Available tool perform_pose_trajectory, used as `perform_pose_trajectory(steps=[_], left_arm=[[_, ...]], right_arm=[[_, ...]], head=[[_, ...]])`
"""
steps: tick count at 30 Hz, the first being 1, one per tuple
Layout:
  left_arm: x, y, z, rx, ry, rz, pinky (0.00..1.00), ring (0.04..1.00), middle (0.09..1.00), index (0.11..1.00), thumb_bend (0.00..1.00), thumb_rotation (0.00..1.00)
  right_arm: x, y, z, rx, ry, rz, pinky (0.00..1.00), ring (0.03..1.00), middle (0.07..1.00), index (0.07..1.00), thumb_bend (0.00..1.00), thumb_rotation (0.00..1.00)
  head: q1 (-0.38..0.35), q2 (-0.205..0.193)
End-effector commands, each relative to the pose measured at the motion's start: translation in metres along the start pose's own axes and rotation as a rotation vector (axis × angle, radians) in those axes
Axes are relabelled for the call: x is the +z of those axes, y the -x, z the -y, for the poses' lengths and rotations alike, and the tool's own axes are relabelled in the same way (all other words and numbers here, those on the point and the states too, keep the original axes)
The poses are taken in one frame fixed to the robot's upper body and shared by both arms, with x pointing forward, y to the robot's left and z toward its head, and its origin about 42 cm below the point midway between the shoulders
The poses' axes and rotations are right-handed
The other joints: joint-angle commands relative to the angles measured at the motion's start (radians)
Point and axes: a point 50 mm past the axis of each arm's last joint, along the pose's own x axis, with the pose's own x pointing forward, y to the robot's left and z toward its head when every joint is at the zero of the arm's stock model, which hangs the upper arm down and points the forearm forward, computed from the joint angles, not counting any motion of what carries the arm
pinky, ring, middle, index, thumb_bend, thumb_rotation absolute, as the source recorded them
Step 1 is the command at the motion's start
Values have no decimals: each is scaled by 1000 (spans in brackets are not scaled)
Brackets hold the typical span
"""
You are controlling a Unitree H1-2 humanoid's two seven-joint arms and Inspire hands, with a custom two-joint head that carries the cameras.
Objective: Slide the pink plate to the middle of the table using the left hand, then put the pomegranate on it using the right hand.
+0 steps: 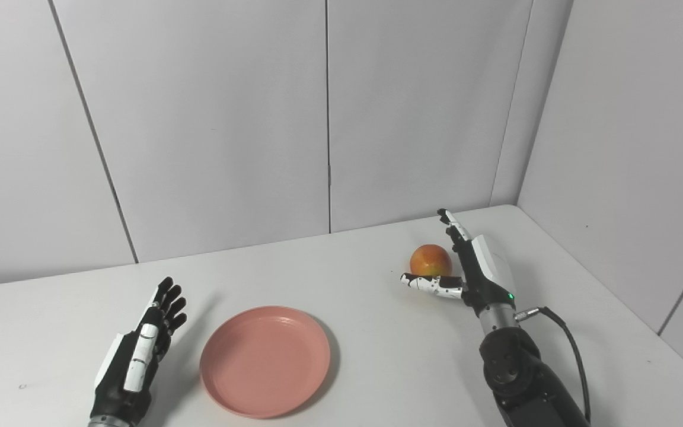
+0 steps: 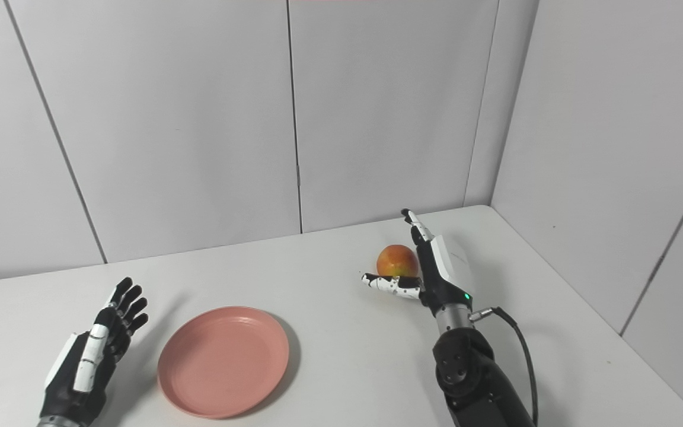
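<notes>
— Well, starting at the left: left hand [image 1: 140, 347] held above the surface [image 1: 377, 356], fingers [image 1: 169, 299] spread and straight, holding nothing, just beside the pink plate [image 1: 265, 359] without touching it.

— And the plate?

— Lying flat, near the front edge, somewhat left of centre. Shallow, empty, nothing on it. Probably stiff light plastic, likely to slide easily on the smooth top; best pushed at the rim on its left side.

— Further right?

— Pomegranate [image 1: 431, 261] sitting on the surface toward the far right corner, well apart from the plate. Right hand [image 1: 472, 270] up against it, opened wide: thumb stretched across in front of the fruit, fingers [image 1: 453, 225] pointing up along its right side. Not closed on it; hard to tell whether actually touching.

— Handling?

— Round, firm, fairly heavy for its size by the look, smooth-skinned, so prone to roll or slip. Better cupped around the widest part, thumb opposite fingers.
</notes>
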Motion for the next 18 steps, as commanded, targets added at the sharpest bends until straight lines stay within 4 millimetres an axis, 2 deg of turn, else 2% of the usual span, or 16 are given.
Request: perform_pose_trajectory(steps=[1, 12, 18], left_arm=[[-14, 16, -1, 5, 11, -33, 971, 984, 1000, 1000, 619, 1000], [-13, 16, 1, 4, 1, -39, 975, 986, 1000, 1000, 622, 1000], [-13, 16, 2, 2, 15, -40, 977, 988, 1000, 1000, 616, 1000]], right_arm=[[13, -21, 19, -54, 29, 39, 771, 866, 909, 925, 875, 365], [6, -21, 12, 10, 61, -21, 759, 870, 912, 923, 894, 311], [5, -20, 8, 29, 44, -40, 740, 845, 891, 902, 851, 247]], head=[[2, 1], [8, 3], [8, 4]])
